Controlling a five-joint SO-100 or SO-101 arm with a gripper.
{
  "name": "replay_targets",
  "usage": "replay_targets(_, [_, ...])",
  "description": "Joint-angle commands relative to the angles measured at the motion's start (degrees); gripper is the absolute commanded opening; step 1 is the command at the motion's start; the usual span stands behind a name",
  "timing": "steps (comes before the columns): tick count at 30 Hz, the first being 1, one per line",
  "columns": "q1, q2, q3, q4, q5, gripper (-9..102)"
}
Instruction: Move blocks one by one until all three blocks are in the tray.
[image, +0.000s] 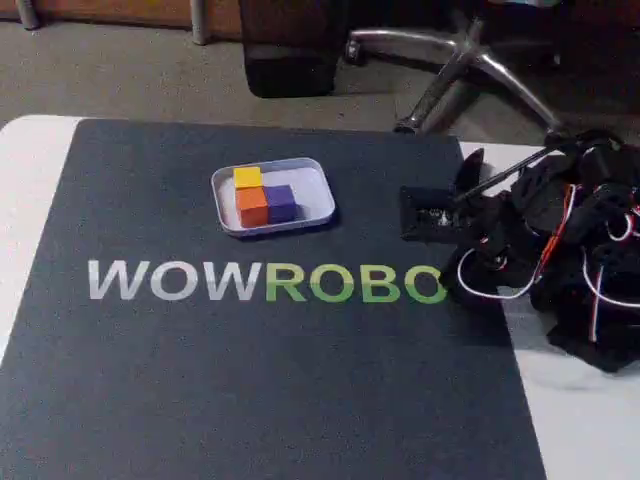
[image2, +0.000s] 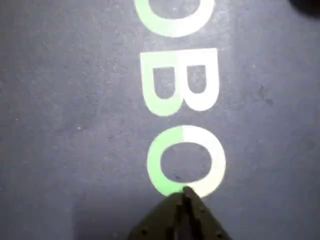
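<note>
Since the yellow block (image: 247, 177), orange block (image: 252, 206) and purple block (image: 280, 202) all sit in the tray (image: 315, 190), the job looks done. The hand (image2: 186, 192) is clenched, holding nothing, and should rest over the mat (image: 200, 400).

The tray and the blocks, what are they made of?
The tray looks like thin white plastic: smooth, slightly glossy, with a moulded rounded rim. The yellow block, orange block and purple block look matte and solid-coloured, maybe painted wood or foam; the fixed view can't settle which.
</note>
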Motion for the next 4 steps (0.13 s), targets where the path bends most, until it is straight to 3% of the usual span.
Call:
replay_targets(1, [0.35, 0.09, -0.26, 0.26, 0.09, -7])
replay_targets(4, [0.35, 0.09, -0.26, 0.26, 0.09, -7])
